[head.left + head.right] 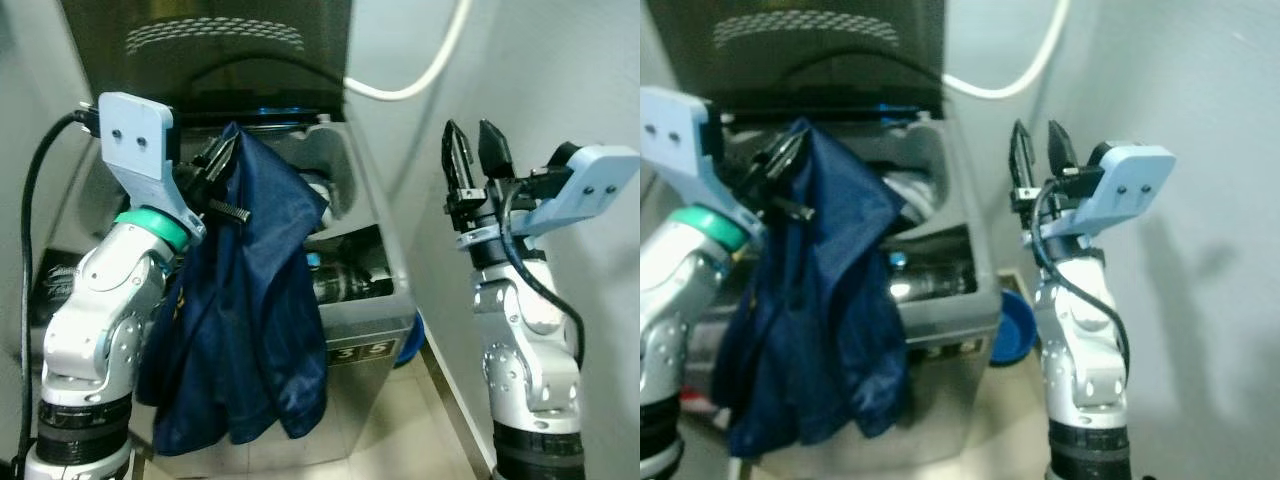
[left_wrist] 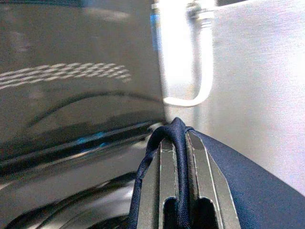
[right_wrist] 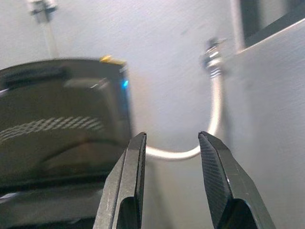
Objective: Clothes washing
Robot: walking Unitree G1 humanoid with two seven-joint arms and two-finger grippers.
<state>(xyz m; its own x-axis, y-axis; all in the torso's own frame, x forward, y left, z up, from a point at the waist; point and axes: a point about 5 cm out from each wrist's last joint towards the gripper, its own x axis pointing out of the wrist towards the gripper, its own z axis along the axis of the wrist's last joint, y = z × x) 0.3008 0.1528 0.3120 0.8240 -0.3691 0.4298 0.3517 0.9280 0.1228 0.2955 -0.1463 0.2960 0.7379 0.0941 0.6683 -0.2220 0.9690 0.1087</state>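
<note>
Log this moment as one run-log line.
left gripper: shut on navy garment, held above open washing machine | right gripper: open, raised beside machine, holding nothing

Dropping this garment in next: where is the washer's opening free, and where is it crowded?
The drum opening looks free at the back, under the raised lid. Its front is crowded: the navy garment, clamped in the left gripper, hangs there.

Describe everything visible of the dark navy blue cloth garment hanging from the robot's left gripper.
The dark navy blue cloth garment looks thin and slightly shiny. It hangs limp in long folds, a fold of its top edge pinched between the shut fingers of the left gripper. It dangles before the grey top-loading washing machine, whose lid stands open.
</note>
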